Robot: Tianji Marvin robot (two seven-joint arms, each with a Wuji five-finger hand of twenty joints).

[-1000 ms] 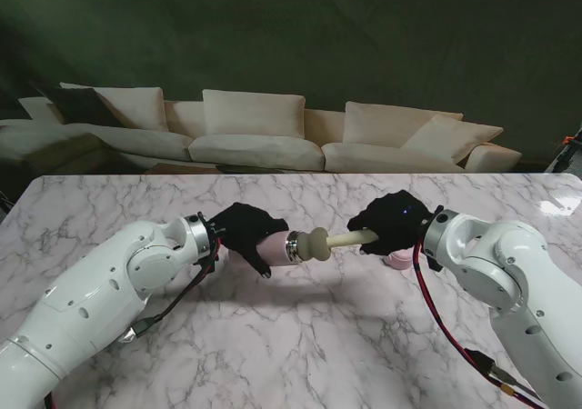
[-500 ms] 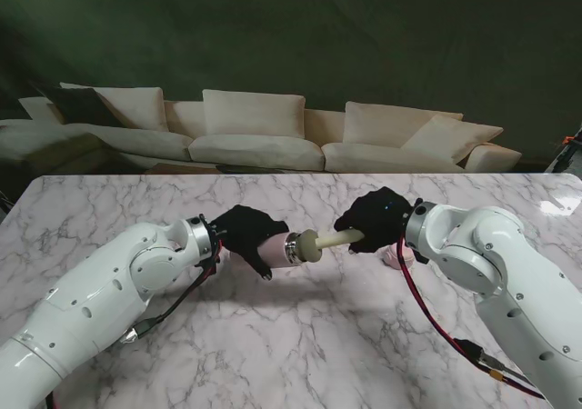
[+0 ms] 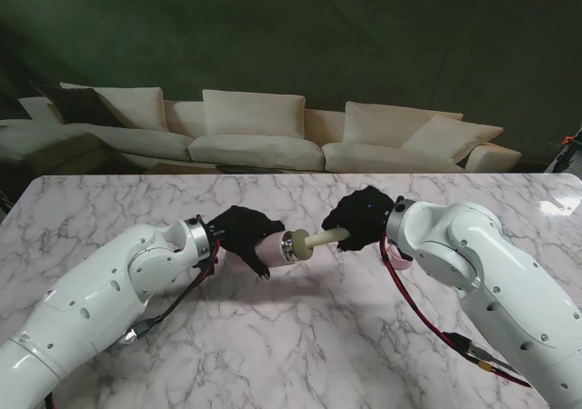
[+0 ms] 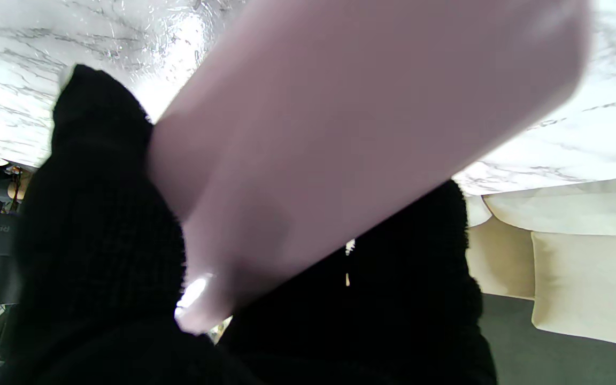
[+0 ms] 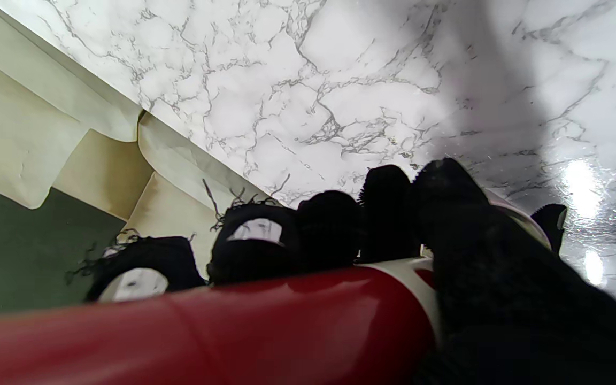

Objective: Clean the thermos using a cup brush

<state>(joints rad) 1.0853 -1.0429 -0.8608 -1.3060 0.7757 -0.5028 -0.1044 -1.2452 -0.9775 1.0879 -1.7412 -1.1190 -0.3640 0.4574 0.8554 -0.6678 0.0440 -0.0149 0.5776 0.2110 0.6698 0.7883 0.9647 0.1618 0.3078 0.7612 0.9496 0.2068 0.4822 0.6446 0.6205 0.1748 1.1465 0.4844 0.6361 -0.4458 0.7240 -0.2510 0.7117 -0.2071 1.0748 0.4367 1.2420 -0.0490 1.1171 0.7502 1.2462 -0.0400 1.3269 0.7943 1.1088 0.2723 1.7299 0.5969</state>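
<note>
Holding the pale pink cylindrical thermos on its side above the white grey-veined marble table, the black-gloved left hand is seen clenched round the smooth body, with the steel-ringed mouth turned toward the robot's right. The cream-coloured cup brush is gripped by the black-gloved right hand, its head sitting at or just inside the mouth; how deep it reaches cannot be told. In the left wrist view the thermos appears as a broad matte pink wall crossing the gloved fingers, and in the right wrist view a glossy red and white handle section is seen under curled fingers whose glove tips are frayed. The thermos is judged rigid, fairly light when empty and somewhat slippery on its smooth coat, so a wrap round the mid-body, as taken here, seems the soundest hold against the push of the brush. The brush stem is judged stiff and its head soft and yielding; a grip near the handle's far end is thought to give reach. A small pink object, possibly the lid, is partly hidden behind the right wrist. A cream sofa stands beyond the table.
</note>
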